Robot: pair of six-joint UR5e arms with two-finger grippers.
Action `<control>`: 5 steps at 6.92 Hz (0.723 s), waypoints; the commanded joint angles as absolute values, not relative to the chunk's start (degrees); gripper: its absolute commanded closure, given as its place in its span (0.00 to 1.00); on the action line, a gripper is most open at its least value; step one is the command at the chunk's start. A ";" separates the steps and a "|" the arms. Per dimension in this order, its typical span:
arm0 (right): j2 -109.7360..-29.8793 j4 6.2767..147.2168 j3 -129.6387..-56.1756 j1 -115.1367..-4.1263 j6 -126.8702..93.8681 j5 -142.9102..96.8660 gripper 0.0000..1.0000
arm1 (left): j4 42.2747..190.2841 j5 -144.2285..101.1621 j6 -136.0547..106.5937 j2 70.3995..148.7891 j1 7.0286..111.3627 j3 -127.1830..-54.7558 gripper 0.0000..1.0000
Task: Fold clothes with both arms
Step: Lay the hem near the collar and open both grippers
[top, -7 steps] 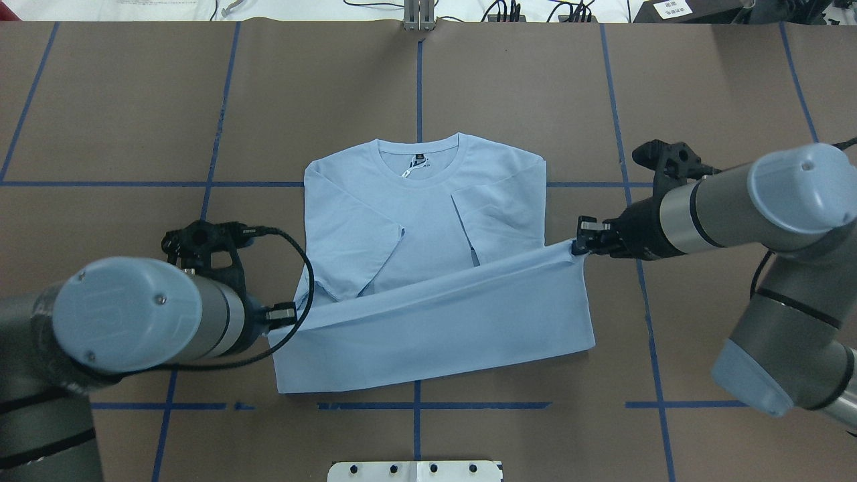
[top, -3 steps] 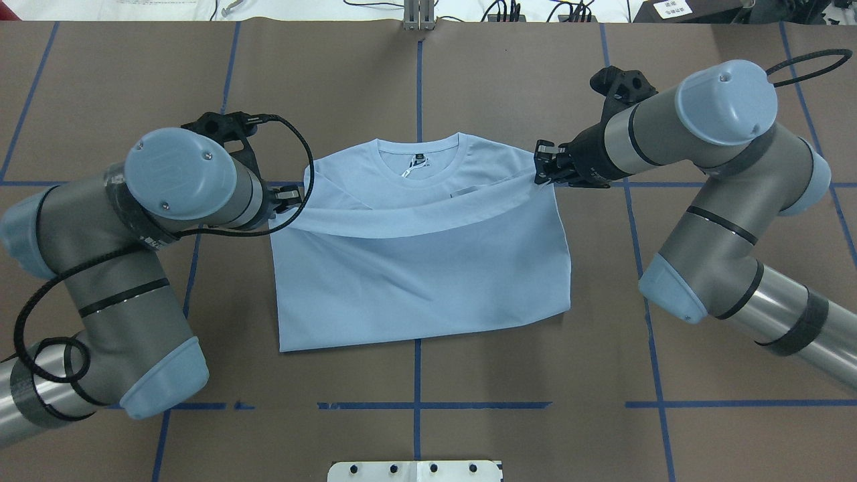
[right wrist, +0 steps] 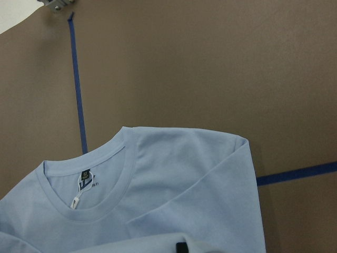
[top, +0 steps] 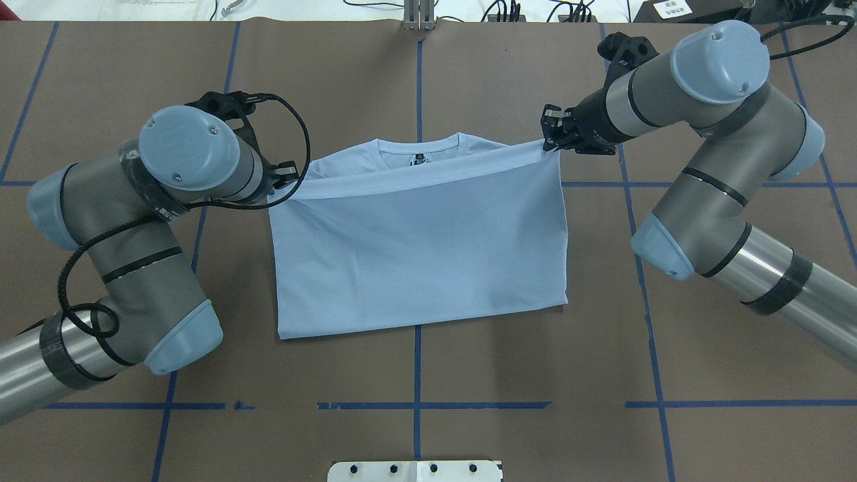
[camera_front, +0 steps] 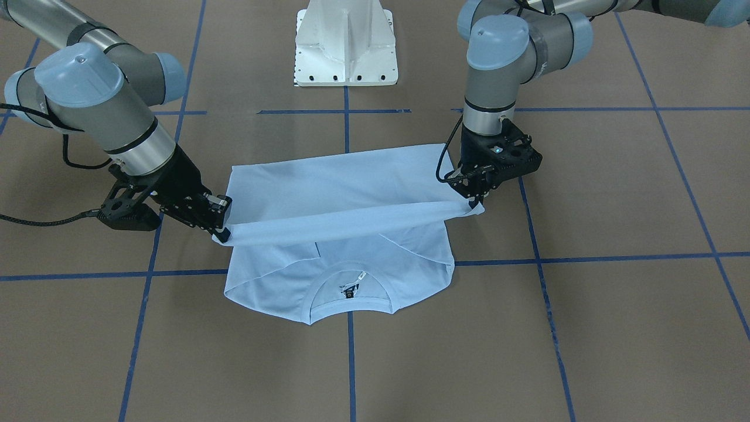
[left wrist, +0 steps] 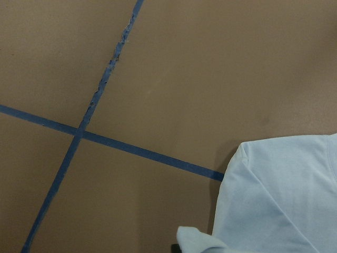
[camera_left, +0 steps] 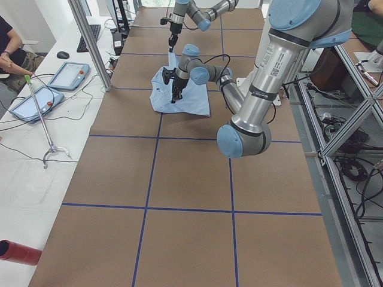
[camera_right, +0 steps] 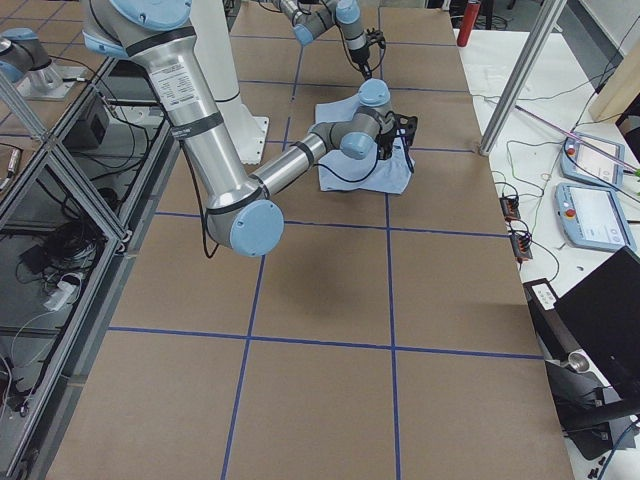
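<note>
The pale light-blue T-shirt (top: 422,248) lies on the brown table with its collar (top: 418,148) at the far side. Its lower half is doubled over the chest, and the hem edge hangs stretched between my grippers just short of the collar. My left gripper (top: 289,175) is shut on the hem's left corner. My right gripper (top: 552,137) is shut on the right corner. In the front-facing view the hem hangs as a raised band between the right gripper (camera_front: 221,227) and the left gripper (camera_front: 471,198). The dark neck label (right wrist: 87,176) shows inside the collar. The chest print is hidden.
The white pedestal base (camera_front: 345,41) stands at the robot's side of the table, and its edge shows in the overhead view (top: 415,470). Blue tape lines (top: 418,87) cross the brown table. A metal post (camera_left: 90,42) and tablets (camera_left: 69,75) stand on the operators' side.
Both grippers have carried the hem away from the robot, from mid-shirt to just short of the collar. The folded layer now covers the tucked sleeves.
</note>
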State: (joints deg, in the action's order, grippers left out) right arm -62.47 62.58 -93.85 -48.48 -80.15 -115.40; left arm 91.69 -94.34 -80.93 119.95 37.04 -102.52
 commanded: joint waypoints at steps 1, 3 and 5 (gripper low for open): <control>-59.08 62.49 -88.62 -49.04 -79.98 -115.40 1.00 | 95.70 -94.31 -80.95 123.12 38.22 -96.26 1.00; -56.61 62.40 -84.39 -48.87 -79.89 -115.40 1.00 | 96.68 -94.22 -80.86 125.05 39.37 -93.36 1.00; -54.42 61.45 -80.44 -48.78 -79.89 -115.40 1.00 | 103.23 -94.13 -80.77 126.12 40.16 -86.78 1.00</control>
